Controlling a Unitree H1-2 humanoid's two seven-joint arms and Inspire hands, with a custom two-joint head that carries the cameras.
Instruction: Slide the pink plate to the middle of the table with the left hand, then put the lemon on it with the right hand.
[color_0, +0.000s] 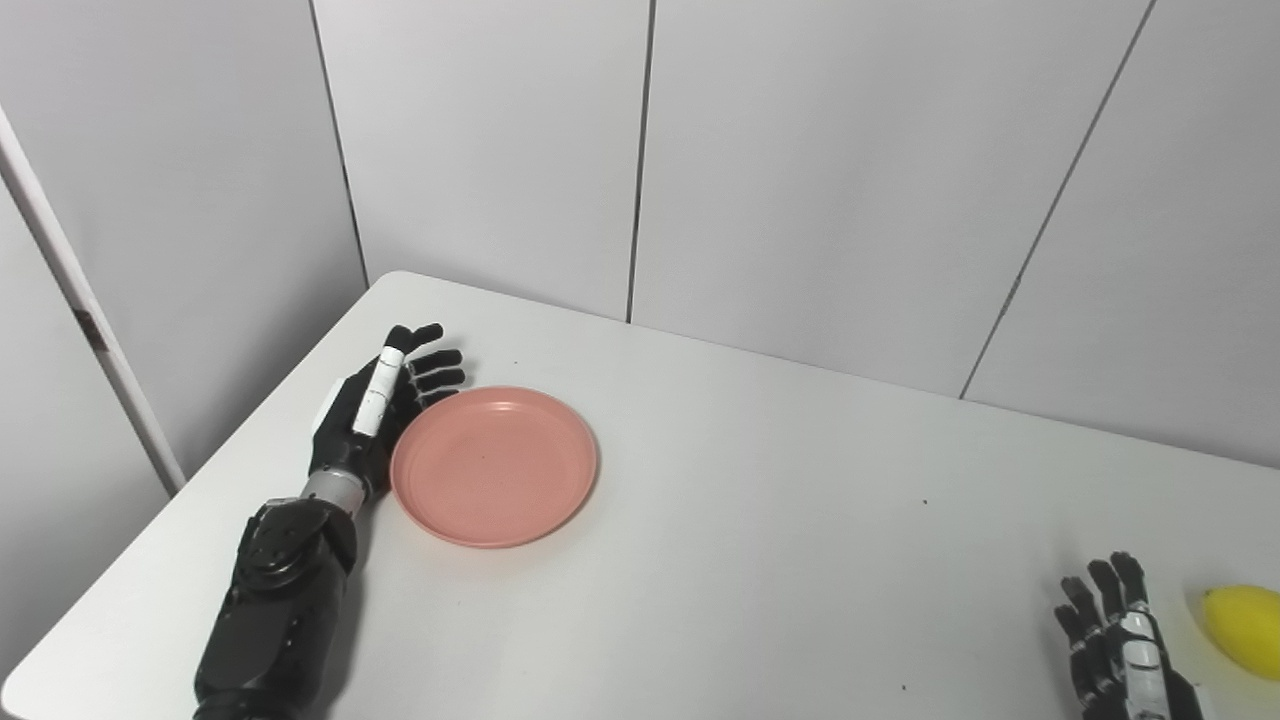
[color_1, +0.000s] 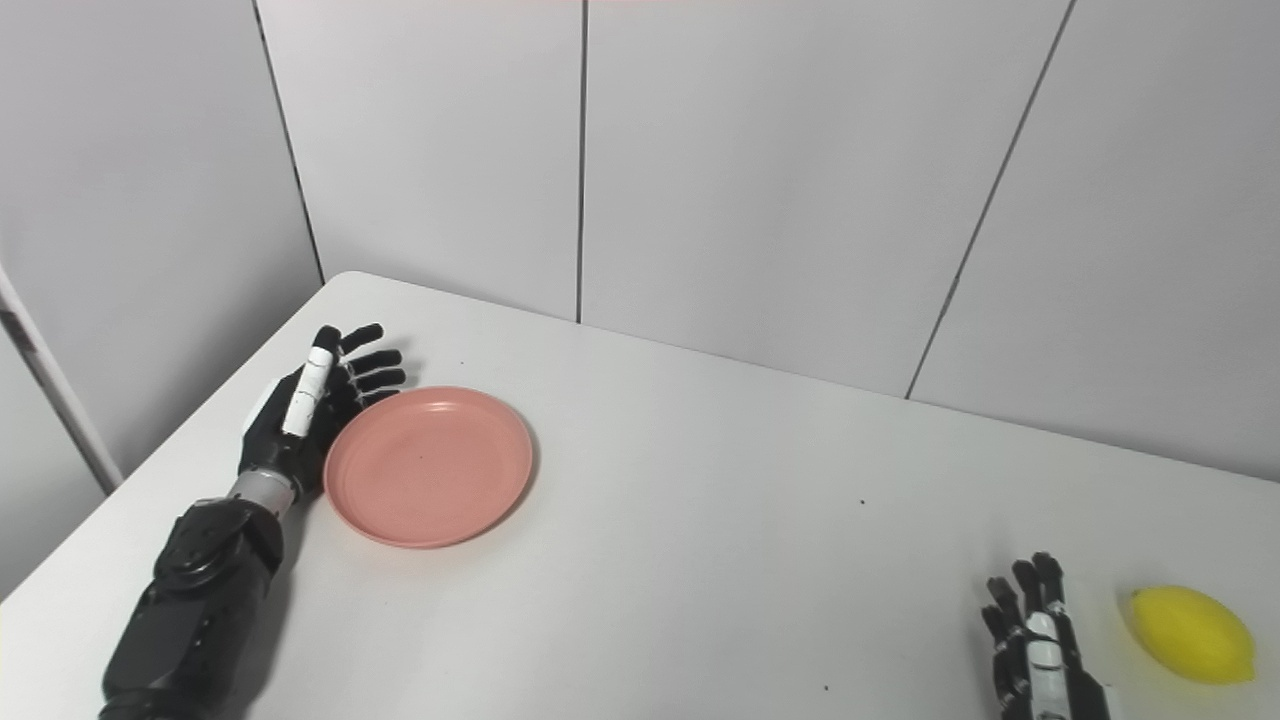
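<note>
In the left eye view, the pink plate (color_0: 494, 466) lay left of centre on the white surface (color_0: 780, 520), the left hand (color_0: 378, 408) flat against its left rim, fingers spread, holding nothing. It looked light, stiff and slippery, best pushed at the rim.

The right eye view showed the whole lemon (color_1: 1192, 620), just beside the empty, open right hand (color_1: 1040, 650); the lemon looked firm and apt to roll.

No text, label, brand, number or sign could be read anywhere on or around the round pink plastic plate (color_0: 494, 467).
</note>
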